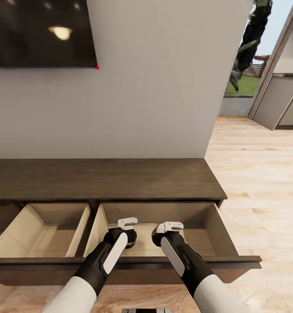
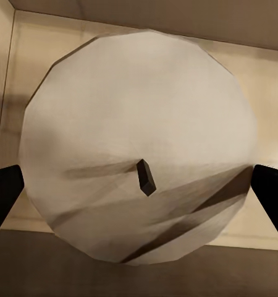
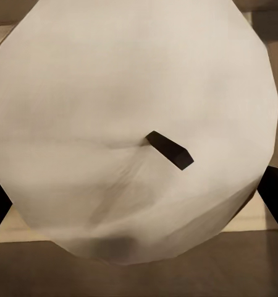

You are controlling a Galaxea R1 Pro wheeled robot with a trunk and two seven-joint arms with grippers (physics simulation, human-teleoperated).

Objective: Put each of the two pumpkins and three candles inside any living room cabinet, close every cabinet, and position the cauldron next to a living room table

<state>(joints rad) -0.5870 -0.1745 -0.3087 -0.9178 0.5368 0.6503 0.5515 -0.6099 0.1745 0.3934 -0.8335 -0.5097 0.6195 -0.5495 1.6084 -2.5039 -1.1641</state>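
The dark brown cabinet stands against the wall with two drawers pulled out, pale beige inside. Both arms reach down into the right drawer. My left gripper is shut on a candle, whose pale round top and dark wick face the left wrist camera, with black fingers at its edges. My right gripper is shut on a second candle, very close to the right wrist camera, over the drawer floor. The pumpkins and the cauldron are out of view.
The left drawer stands open and bare. A dark TV hangs on the wall above the cabinet. Wooden floor runs to the right towards grey kitchen cabinets and a window with a plant.
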